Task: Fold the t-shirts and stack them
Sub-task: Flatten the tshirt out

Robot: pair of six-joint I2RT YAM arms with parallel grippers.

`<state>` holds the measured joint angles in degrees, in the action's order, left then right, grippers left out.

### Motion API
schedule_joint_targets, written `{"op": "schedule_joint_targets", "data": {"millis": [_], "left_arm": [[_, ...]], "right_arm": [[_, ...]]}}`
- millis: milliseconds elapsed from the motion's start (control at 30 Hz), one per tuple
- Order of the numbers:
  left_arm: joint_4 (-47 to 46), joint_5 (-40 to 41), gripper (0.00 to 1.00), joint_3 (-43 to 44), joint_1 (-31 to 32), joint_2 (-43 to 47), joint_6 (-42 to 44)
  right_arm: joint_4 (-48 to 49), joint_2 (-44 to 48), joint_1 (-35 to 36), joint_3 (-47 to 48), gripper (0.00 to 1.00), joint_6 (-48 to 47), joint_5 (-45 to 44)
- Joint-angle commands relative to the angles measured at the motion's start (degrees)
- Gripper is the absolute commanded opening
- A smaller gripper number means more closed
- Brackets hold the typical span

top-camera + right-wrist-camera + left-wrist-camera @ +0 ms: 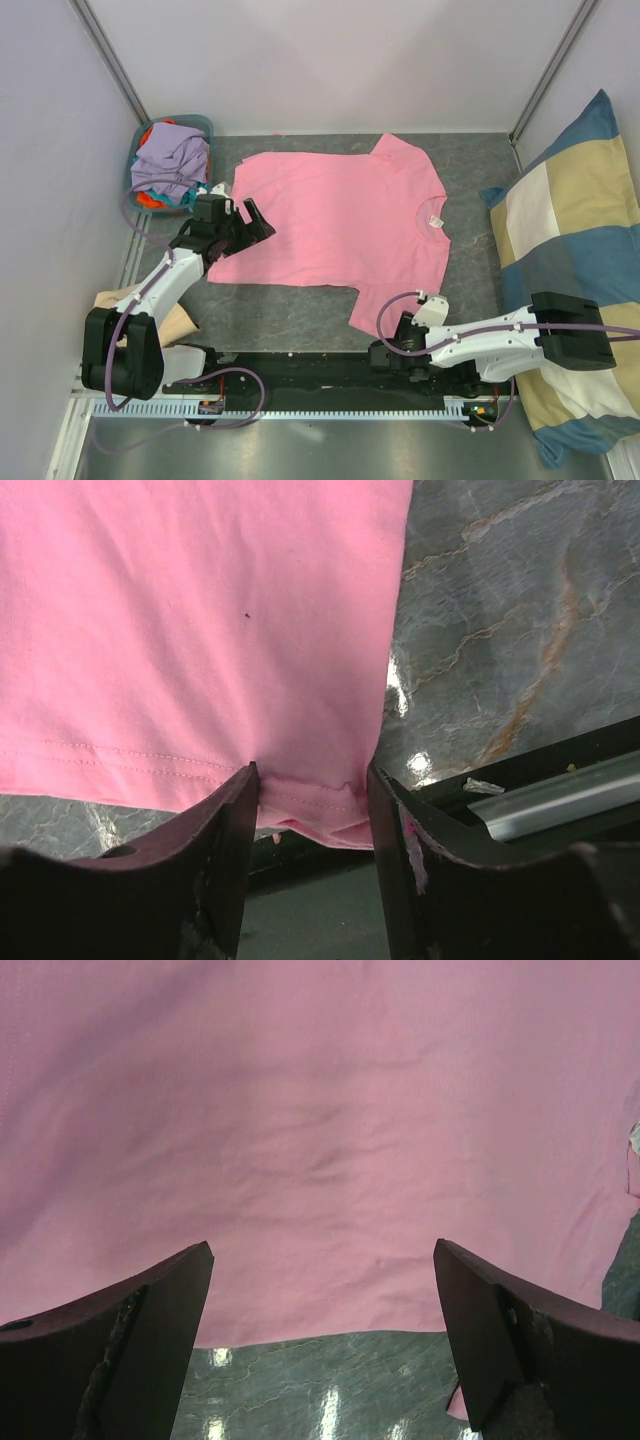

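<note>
A bright pink t-shirt (340, 215) lies spread flat on the grey marbled table (470, 290), with its white neck label (436, 220) to the right. My left gripper (262, 222) is open and empty above the left part of the shirt; in the left wrist view (323, 1250) its fingers frame the pink cloth (320, 1110) and bare table. My right gripper (385, 350) sits at the shirt's near corner. In the right wrist view (310, 770) its jaws are half closed, and the stitched hem (180, 630) lies between them, touching both fingers. A lavender t-shirt (170, 155) tops a pile with orange cloth (148, 198) below.
The pile sits in a teal basket (200, 125) at the back left corner. A large blue-and-cream checked cushion (570, 240) fills the right side. A tan cloth (178, 322) lies by the left arm's base. A black rail (300, 375) runs along the near edge.
</note>
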<state>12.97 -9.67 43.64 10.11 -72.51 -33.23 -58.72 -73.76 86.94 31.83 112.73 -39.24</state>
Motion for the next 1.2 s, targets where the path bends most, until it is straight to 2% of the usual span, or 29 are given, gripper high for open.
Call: {"op": "schedule_joint_targets", "data": {"millis": [0,200,300,467,633,733,800,933,1167], "left_arm": [[-2.42,-1.23,1.0,-0.13,0.17,-0.26,0.27],[-2.34,-1.31,1.0,-0.13,0.17,-0.44,0.19],[-2.34,-1.31,1.0,-0.04,0.17,-0.35,0.27],[-2.34,-1.23,1.0,-0.04,0.09,-0.44,0.45],[-1.46,-0.35,1.0,-0.04,0.17,0.17,0.54],[1.26,2.45,1.0,-0.74,0.0,0.09,-3.67],[1.97,2.38,1.0,-2.58,0.0,0.35,-6.21],[2.49,10.25,1.0,-6.98,0.09,3.77,-9.83],[10.4,19.59,1.0,-7.69,-1.49,6.5,-15.28]], "right_arm": [[-0.17,-1.3,1.57,2.27,0.54,9.26,1.54],[-0.34,-1.22,2.54,2.18,0.46,10.14,1.71],[-0.34,-0.6,2.62,1.65,0.37,10.58,1.63],[-0.34,-0.07,2.71,1.56,0.32,10.5,1.1],[-0.52,-0.51,2.63,2.44,0.19,9.97,-0.04],[-0.43,-0.51,2.71,3.32,0.1,9.53,-1.97],[-0.43,-0.69,2.62,4.11,0.08,9.09,-3.55],[-0.61,-0.78,2.62,5.34,0.06,7.16,-5.05],[0.44,-0.51,1.48,7.1,0.06,2.16,-6.98]]}}
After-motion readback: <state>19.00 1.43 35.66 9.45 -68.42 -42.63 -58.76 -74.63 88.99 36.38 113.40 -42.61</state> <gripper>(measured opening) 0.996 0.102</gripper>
